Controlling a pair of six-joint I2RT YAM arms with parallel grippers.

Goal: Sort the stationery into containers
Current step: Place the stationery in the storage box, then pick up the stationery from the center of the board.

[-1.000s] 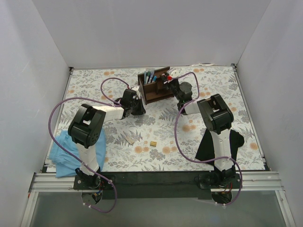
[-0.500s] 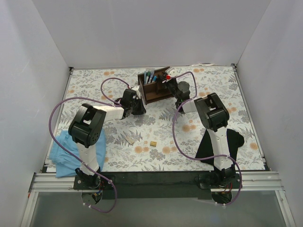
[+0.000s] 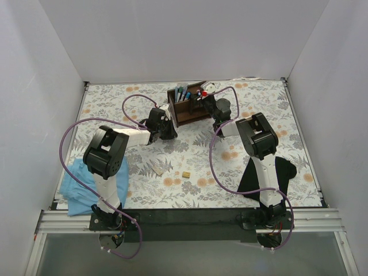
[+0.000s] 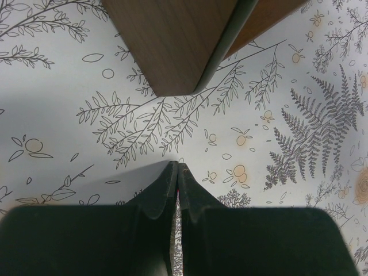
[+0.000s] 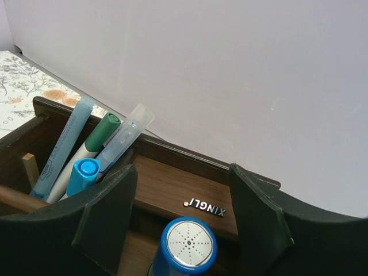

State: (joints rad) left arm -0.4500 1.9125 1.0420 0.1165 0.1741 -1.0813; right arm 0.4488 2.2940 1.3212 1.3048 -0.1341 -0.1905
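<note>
The dark-brown wooden organiser [image 3: 187,104] stands at the back middle of the table, with several pens [image 3: 181,92] upright in its tall slot. In the right wrist view the pens [image 5: 86,146] stand at the left. A short blue cylinder with a silver top [image 5: 187,248] stands in a compartment between the fingers of my right gripper [image 5: 183,172]. That gripper is wide open and does not touch it. My left gripper [image 4: 176,168] is shut and empty, low over the table just short of the organiser's corner [image 4: 172,52]. A small tan block [image 3: 186,173] and a flat beige piece [image 3: 157,170] lie on the table nearer the front.
A light-blue cloth [image 3: 76,185] lies at the front left under the left arm. A black cloth [image 3: 265,172] lies at the front right beside the right arm. White walls close in the table at the back and sides.
My right arm's elbow has shifted a little left toward the organiser. The left arm and the loose pieces have not moved.
</note>
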